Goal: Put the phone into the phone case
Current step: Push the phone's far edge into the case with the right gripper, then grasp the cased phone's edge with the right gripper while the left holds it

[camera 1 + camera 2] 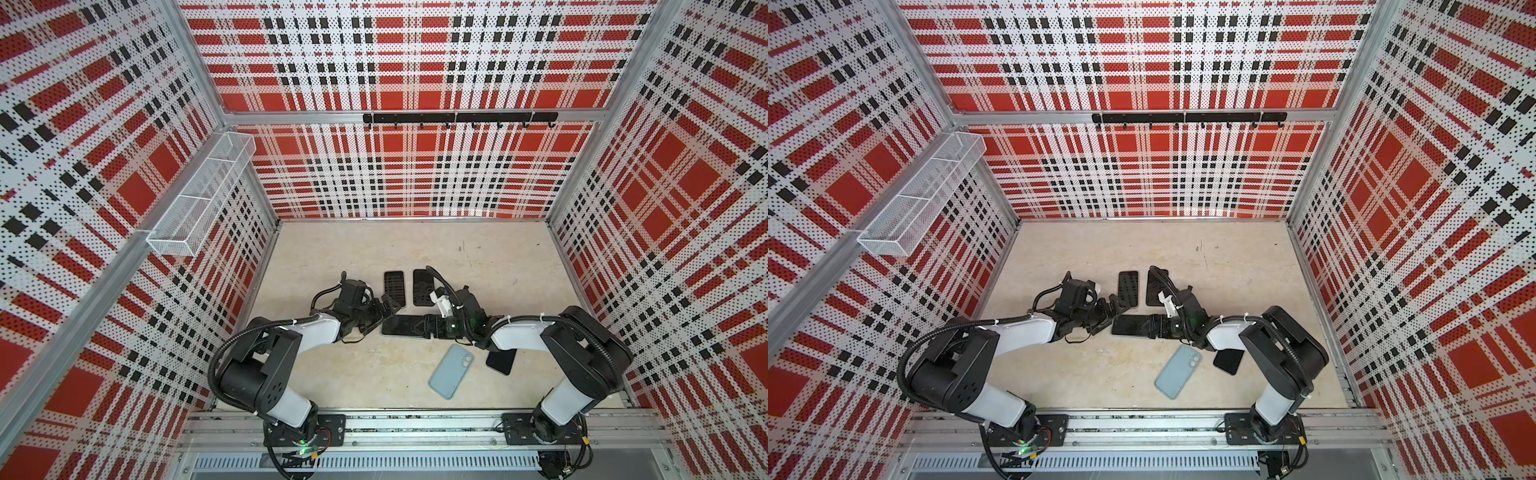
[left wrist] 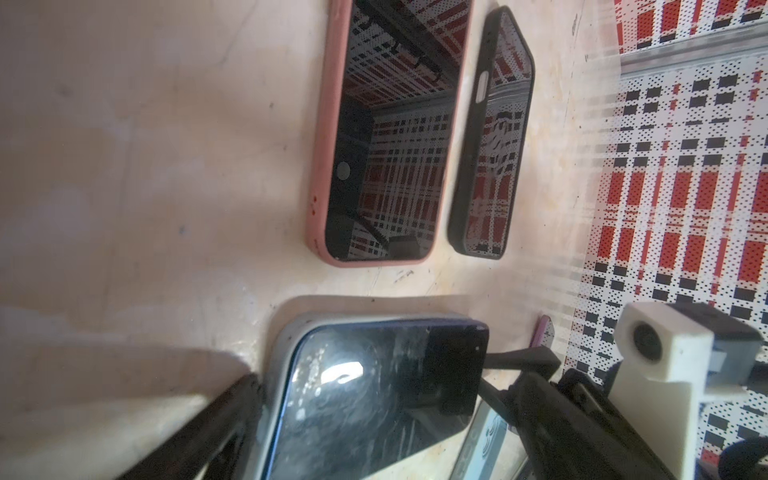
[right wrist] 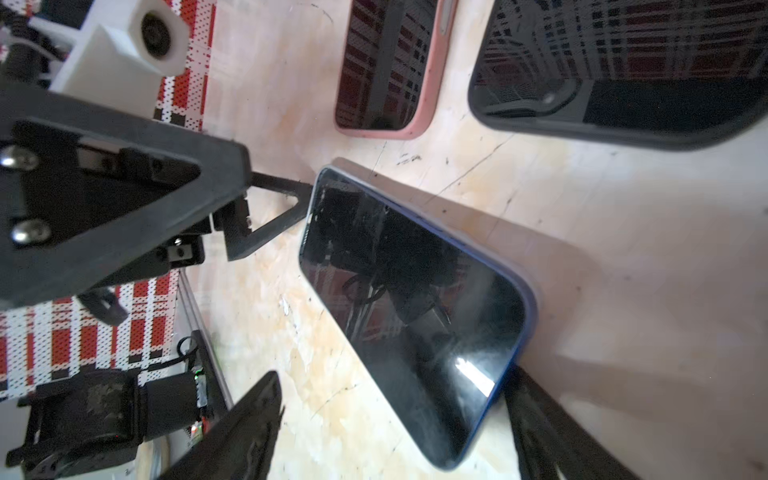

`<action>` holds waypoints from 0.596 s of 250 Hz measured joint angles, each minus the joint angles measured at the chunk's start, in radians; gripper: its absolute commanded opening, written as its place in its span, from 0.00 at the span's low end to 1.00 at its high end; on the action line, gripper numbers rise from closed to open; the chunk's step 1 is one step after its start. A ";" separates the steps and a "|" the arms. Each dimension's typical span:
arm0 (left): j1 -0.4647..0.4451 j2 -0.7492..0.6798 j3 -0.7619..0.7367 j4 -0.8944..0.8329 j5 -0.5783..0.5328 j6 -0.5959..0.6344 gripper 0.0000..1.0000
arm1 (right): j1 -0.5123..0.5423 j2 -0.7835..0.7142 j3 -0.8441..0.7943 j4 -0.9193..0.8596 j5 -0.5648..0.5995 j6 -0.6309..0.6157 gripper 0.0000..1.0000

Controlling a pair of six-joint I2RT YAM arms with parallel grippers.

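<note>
The phone (image 1: pixel 401 325) (image 1: pixel 1131 325) lies screen up between both grippers. It has a black screen and a blue edge (image 3: pixel 513 374). A pale case rim (image 2: pixel 286 345) (image 3: pixel 534 299) shows round it; I cannot tell how far it is seated. My left gripper (image 1: pixel 380 318) (image 1: pixel 1109 316) is open at the phone's left end, and one of its fingers (image 2: pixel 216 419) lies beside that end. My right gripper (image 1: pixel 419 326) (image 3: pixel 392 386) is open astride the other end. One of its fingers (image 3: pixel 540 419) is against the phone's edge and the other stands apart from it.
A light-blue case (image 1: pixel 451 371) (image 1: pixel 1178 371) lies back up toward the front. A black phone-shaped item (image 1: pixel 501 360) lies under the right arm. Behind the grippers lie a phone in a pink case (image 2: pixel 386 137) (image 1: pixel 394 286) and another in a black case (image 2: pixel 492 137) (image 1: pixel 423 286).
</note>
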 measured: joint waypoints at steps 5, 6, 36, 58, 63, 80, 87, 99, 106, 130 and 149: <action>0.000 0.000 0.000 0.000 0.000 0.000 0.98 | -0.001 -0.005 -0.008 0.008 -0.010 0.000 0.82; 0.000 0.000 0.000 0.000 0.000 0.000 0.98 | -0.001 -0.005 -0.009 0.009 -0.010 0.000 0.82; 0.001 0.000 -0.002 0.003 0.000 0.001 0.98 | -0.011 -0.031 -0.038 0.056 -0.044 0.014 0.82; 0.003 0.000 -0.005 0.010 0.000 0.004 0.98 | -0.016 -0.055 -0.061 0.109 -0.056 0.028 0.81; 0.003 0.000 -0.005 0.011 0.000 0.004 0.98 | -0.017 -0.061 -0.066 0.121 -0.058 0.030 0.81; 0.004 0.000 -0.006 0.014 0.000 0.007 0.98 | -0.023 -0.072 -0.081 0.177 -0.062 0.044 0.79; 0.004 0.000 -0.007 0.015 -0.001 0.008 0.98 | -0.025 -0.074 -0.085 0.199 -0.063 0.049 0.78; 0.005 0.000 -0.008 0.016 -0.003 0.010 0.98 | -0.029 -0.074 -0.093 0.242 -0.065 0.058 0.77; 0.005 0.000 -0.008 0.017 -0.003 0.010 0.98 | -0.031 -0.074 -0.097 0.270 -0.066 0.066 0.76; 0.003 0.001 -0.010 0.023 0.011 0.010 0.98 | -0.025 -0.069 -0.106 0.371 -0.090 0.095 0.72; -0.002 0.001 -0.013 0.023 0.028 0.010 0.98 | -0.018 -0.054 -0.111 0.463 -0.111 0.121 0.70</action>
